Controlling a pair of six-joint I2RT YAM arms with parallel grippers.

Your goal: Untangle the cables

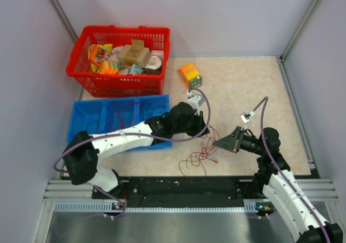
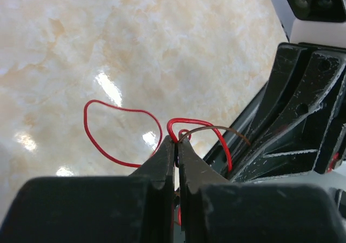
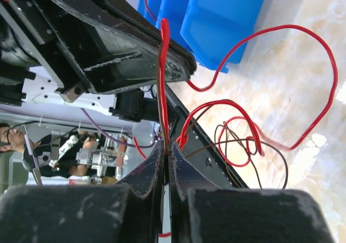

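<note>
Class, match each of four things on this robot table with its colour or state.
Things:
1. basket
2. bin tray
3. small carton
4. right gripper

Descriptions:
A. blue, beside the left arm
B. jaws pinched on thin cables
C. red, full of packages
D. orange and green, alone on the table

Pairs: 1-C, 2-A, 3-D, 4-B
</note>
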